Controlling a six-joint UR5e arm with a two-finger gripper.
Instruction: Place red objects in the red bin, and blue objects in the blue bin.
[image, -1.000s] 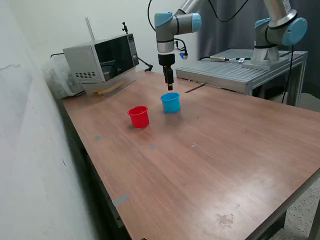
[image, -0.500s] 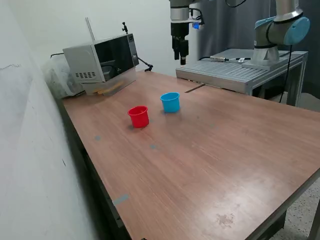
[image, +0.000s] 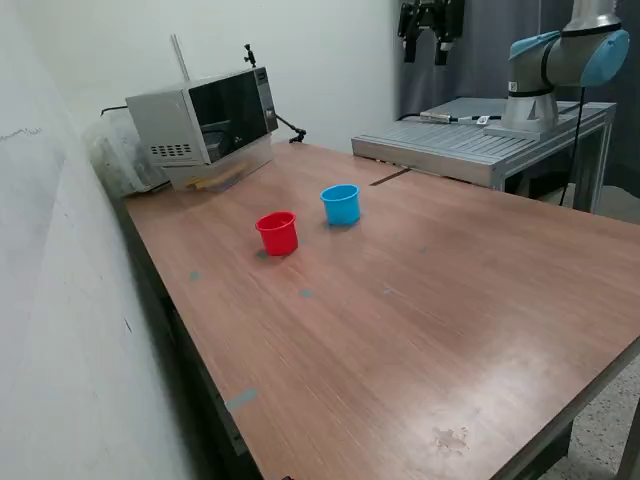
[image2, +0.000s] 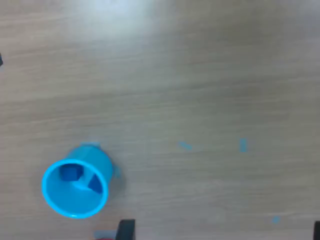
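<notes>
Two dark-blue cubes (image2: 75, 176) inside light-blue cup (image2: 75, 187); probably light, rigid, easiest pinched across flat faces. Tool (image: 430, 35) raised high above table (image: 450, 300), spread apart, empty.

At the top of the exterior view, the black end effector (image: 431, 45) is showing two dark fingers. In the upper right, a silver-grey arm joint with a light-blue cap is standing on a grey round base, with a thin black cable beside it.
</notes>
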